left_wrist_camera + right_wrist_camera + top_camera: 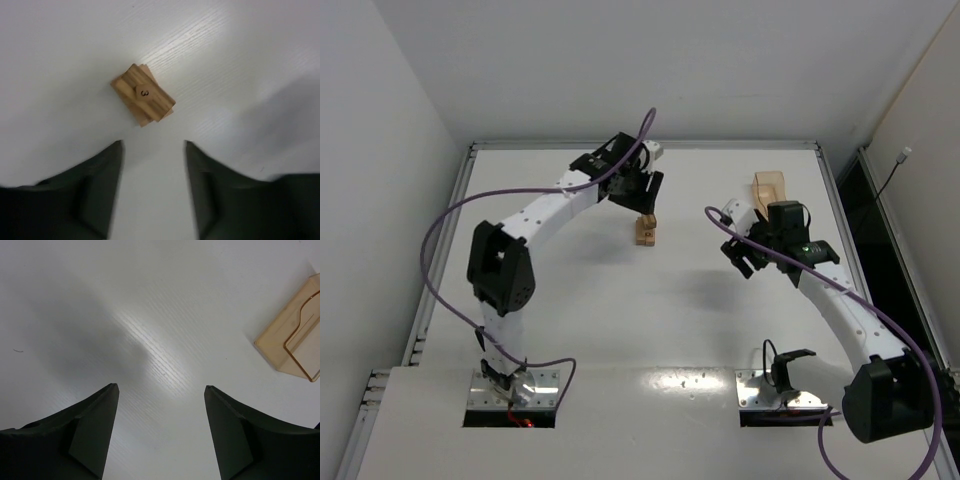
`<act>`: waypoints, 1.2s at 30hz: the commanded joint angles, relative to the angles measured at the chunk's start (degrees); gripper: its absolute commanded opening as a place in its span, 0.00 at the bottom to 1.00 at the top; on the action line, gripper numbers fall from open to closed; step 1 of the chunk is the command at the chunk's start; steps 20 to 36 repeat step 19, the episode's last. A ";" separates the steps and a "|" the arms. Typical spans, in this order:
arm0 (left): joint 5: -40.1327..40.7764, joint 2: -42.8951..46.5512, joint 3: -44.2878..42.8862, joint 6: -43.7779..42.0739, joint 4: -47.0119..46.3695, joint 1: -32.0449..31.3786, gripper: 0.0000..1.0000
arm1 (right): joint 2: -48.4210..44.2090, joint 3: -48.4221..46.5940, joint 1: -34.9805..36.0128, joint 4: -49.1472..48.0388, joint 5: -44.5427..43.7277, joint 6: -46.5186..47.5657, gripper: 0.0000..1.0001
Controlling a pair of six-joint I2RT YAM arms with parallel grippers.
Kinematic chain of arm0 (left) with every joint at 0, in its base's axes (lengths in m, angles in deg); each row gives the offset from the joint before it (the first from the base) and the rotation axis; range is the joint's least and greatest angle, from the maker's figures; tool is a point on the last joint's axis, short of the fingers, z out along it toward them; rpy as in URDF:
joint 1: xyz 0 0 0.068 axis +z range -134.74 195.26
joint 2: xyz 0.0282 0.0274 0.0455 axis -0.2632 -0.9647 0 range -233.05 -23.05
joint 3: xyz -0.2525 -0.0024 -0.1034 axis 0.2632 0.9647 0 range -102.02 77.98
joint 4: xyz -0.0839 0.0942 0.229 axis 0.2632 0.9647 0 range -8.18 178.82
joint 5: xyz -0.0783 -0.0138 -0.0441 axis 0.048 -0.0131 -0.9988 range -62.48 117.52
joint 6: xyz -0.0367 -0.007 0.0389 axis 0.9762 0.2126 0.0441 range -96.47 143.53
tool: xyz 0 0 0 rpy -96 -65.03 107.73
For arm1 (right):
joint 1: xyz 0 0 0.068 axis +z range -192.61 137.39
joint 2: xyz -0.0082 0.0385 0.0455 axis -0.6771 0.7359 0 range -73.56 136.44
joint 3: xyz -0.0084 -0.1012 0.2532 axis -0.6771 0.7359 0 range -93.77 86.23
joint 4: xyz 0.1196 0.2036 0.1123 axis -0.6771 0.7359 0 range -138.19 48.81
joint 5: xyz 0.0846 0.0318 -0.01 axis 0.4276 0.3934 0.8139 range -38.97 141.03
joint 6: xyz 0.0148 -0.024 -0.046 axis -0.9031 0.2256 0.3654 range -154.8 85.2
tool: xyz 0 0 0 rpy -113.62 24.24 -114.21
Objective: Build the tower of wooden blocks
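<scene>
The wood block tower [143,95] stood on the table [570,330], toward its far side, with a small piece marked 3 on top. The left gripper [152,145] hung just above it, fingers apart and holding nothing. The right gripper [161,387] was wide and empty, near the amber box [295,340]. The planks sat slightly askew, so I feared a sideways move of the left fingers could knock them down.

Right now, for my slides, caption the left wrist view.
Open left gripper clear of the wood block tower, cube marked 3 on top.
</scene>
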 commanded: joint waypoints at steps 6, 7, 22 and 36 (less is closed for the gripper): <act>6.88 23.28 21.21 0.52 -6.59 5.77 0.98 | 1.87 -3.14 -0.20 -6.16 0.23 -9.91 0.70; 7.84 25.64 23.06 0.52 -6.60 6.84 1.00 | 2.75 -3.15 -0.20 -6.95 0.23 -11.41 0.71; 11.54 28.48 43.98 0.52 -12.58 23.72 1.00 | 19.11 -13.07 -6.44 -10.03 -2.85 -31.28 0.71; 11.54 28.48 43.98 0.52 -12.58 23.72 1.00 | 19.11 -13.07 -6.44 -10.03 -2.85 -31.28 0.71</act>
